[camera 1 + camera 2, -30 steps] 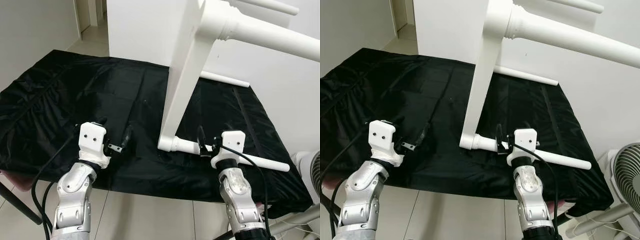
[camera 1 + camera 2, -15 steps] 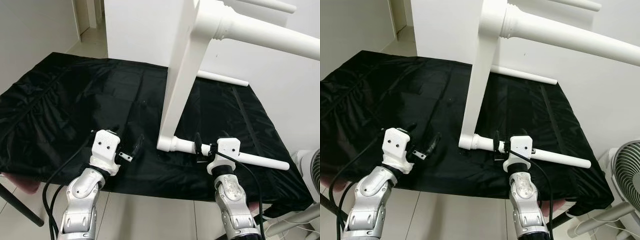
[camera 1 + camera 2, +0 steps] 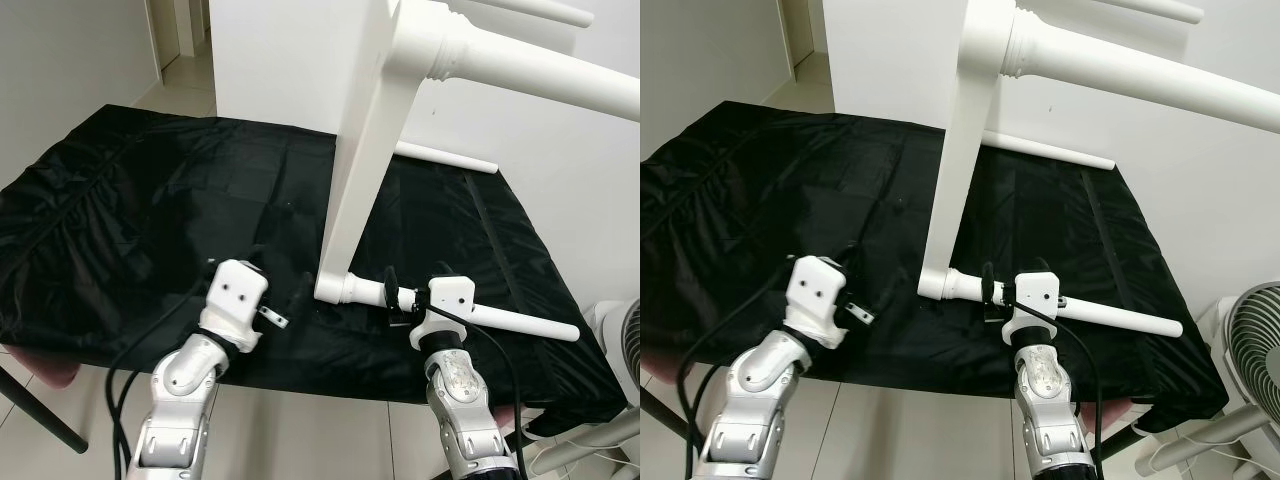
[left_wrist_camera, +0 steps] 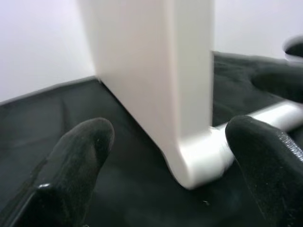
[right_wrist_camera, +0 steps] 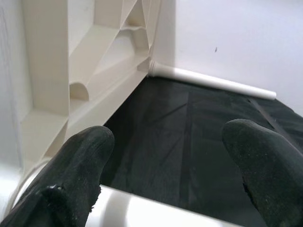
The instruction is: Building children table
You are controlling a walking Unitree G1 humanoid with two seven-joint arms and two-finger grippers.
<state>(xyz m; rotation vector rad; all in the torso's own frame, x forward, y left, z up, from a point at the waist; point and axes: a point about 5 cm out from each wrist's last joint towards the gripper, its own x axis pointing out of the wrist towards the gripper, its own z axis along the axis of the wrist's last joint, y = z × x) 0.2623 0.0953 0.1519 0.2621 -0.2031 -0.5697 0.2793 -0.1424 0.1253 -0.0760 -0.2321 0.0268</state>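
Standing on its edge on the black cloth (image 3: 150, 210), the white tabletop (image 3: 365, 150) is the landmark here: legs jut sideways from its corners, so it is mid-assembly. The lowest leg (image 3: 500, 318) lies along the cloth, its collar meeting the tabletop's bottom corner.

Right gripper (image 3: 990, 292): just beside that corner, on the leg side. Fingers spread, over the leg close to its joint; the right wrist view shows the leg running crosswise below both pads, so not clamped.

Left gripper (image 3: 290, 292): on the other side of the corner, low over the cloth. Fingers (image 4: 80, 156) spread wide, the corner ahead of them, touching nothing as far as I can tell.

Another leg (image 3: 450, 157) rests on the cloth behind the tabletop, by the wall.

Risks, as judged from here:
- The tabletop is balanced on a thin edge; a sideways nudge from either gripper could tip it.
- Closing on the leg off-centre may twist the joint out of line.
- The cloth is slack and wrinkled, so the corner could slide.
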